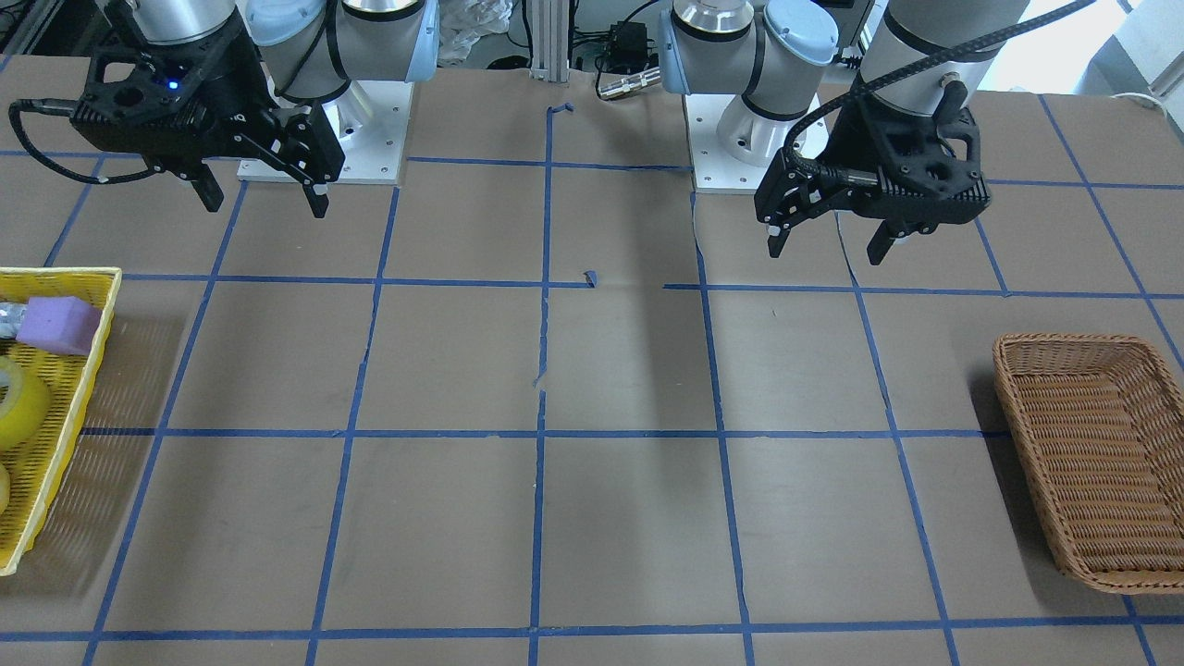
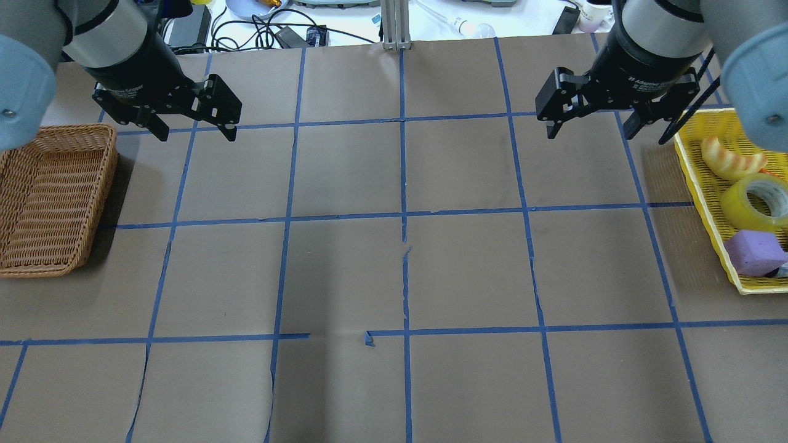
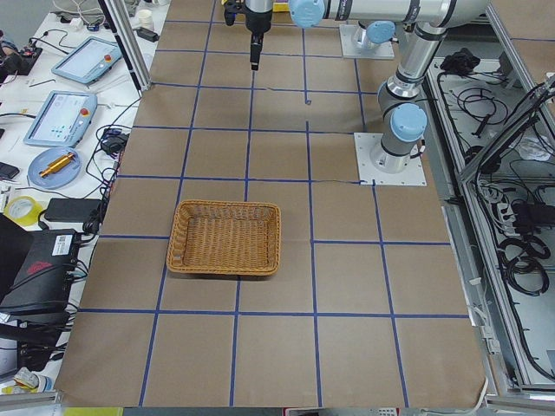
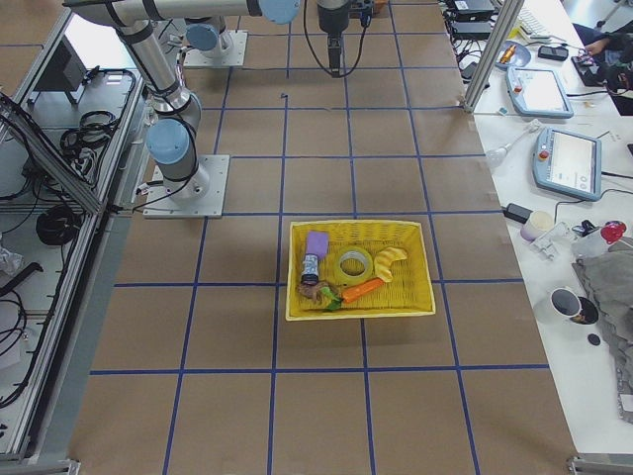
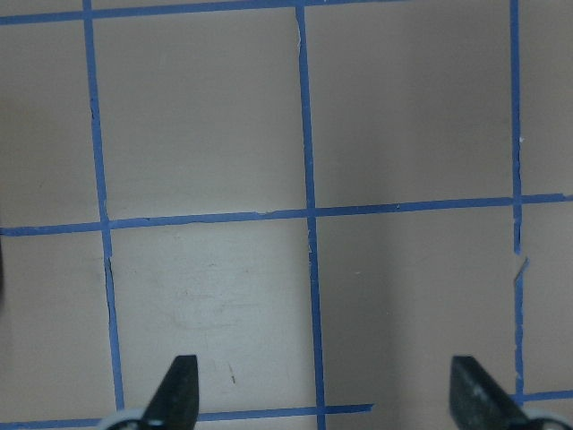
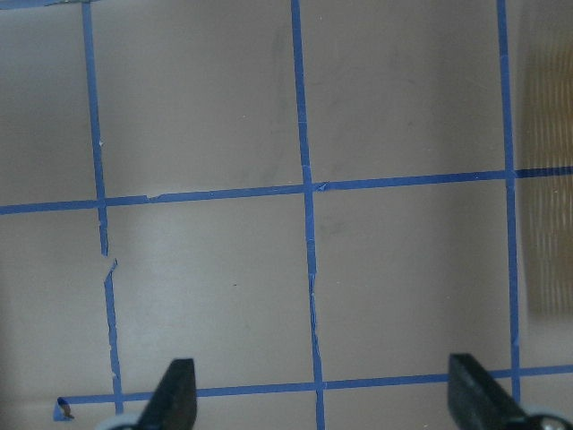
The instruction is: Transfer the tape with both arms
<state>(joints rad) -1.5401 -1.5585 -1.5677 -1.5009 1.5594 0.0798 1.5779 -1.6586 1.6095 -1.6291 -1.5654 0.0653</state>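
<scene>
The tape is a thick yellow roll with a white core. It lies in the yellow basket at the table's right end, and also shows in the front view and the right side view. My right gripper hangs open and empty above the table, left of that basket and apart from the tape; it shows in the front view and its wrist view. My left gripper hangs open and empty above the far left of the table, also seen from the front and in its wrist view.
A brown wicker basket with nothing in it sits at the left end. The yellow basket also holds a purple sponge block, a bread piece and a carrot. Blue tape lines grid the brown table.
</scene>
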